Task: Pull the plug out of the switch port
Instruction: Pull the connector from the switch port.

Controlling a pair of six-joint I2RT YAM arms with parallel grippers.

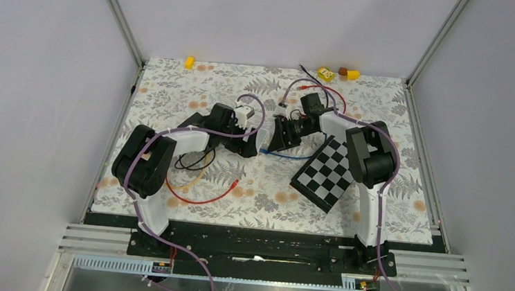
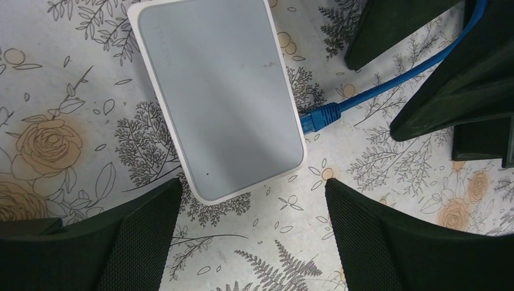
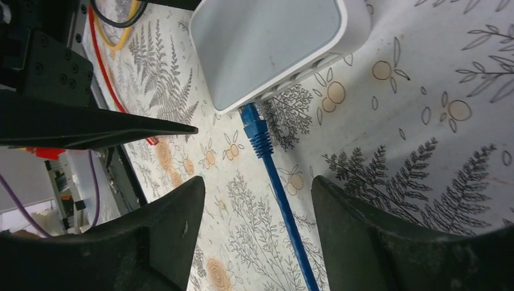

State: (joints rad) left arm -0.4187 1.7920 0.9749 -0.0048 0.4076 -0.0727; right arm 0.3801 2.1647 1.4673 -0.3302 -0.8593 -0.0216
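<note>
The white switch [image 2: 218, 97] lies flat on the floral mat, with the blue plug [image 2: 318, 118] seated in its side port. The blue cable [image 2: 400, 79] runs off to the upper right. My left gripper [image 2: 253, 188] is open and empty, its fingers either side of the switch's near corner and not touching it. In the right wrist view the switch [image 3: 273, 42] and the plug [image 3: 254, 130] lie just ahead of my open right gripper [image 3: 254, 182]. The cable [image 3: 288, 218] runs between its fingers, untouched. In the top view both grippers [image 1: 258, 140] [image 1: 277, 137] meet mid-table.
A black-and-white checkerboard [image 1: 327, 172] lies right of centre under the right arm. Red [image 1: 202, 195], yellow [image 1: 193, 181] and black [image 1: 194, 160] cables lie near the left arm. Small yellow items [image 1: 190, 62] [image 1: 326, 73] sit at the back edge.
</note>
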